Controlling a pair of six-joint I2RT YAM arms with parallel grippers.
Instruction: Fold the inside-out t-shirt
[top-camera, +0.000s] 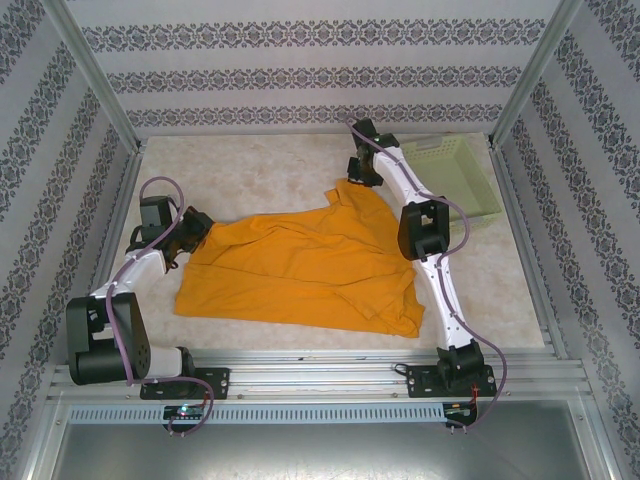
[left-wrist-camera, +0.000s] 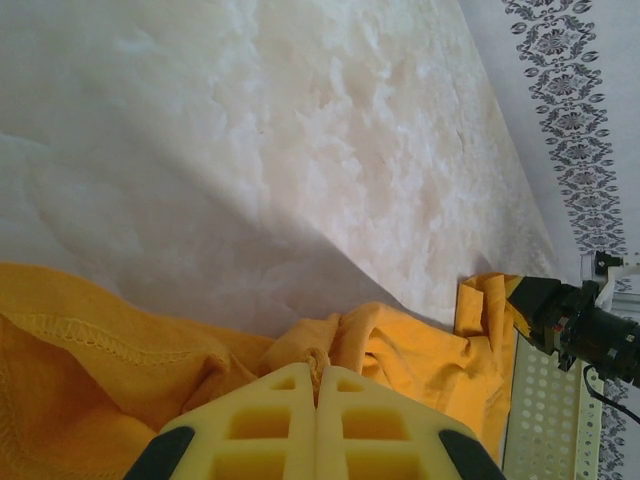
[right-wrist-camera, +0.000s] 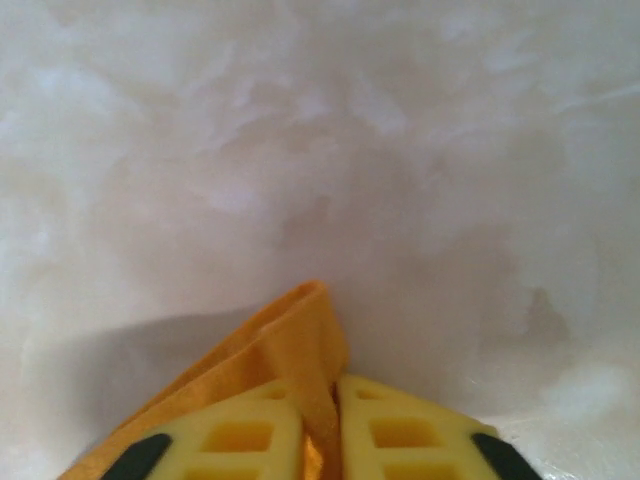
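The inside-out t-shirt (top-camera: 300, 270) is a plain orange-yellow cloth lying rumpled across the middle of the white table. My left gripper (top-camera: 196, 228) is at its left edge, shut on a bunched bit of the t-shirt (left-wrist-camera: 400, 355); a stitched hem shows at the left. The yellow left gripper (left-wrist-camera: 318, 375) has its jaws pressed together with cloth pinched at the tips. My right gripper (top-camera: 358, 172) is at the shirt's far right corner. The right gripper (right-wrist-camera: 330, 390) is closing on a fold of the t-shirt (right-wrist-camera: 290, 340) that runs up between its jaws.
A pale green perforated basket (top-camera: 455, 180) stands at the back right, just beyond the right arm; its basket rim (left-wrist-camera: 540, 420) shows in the left wrist view. Patterned walls enclose the table. Bare white table (top-camera: 250, 165) lies behind the shirt.
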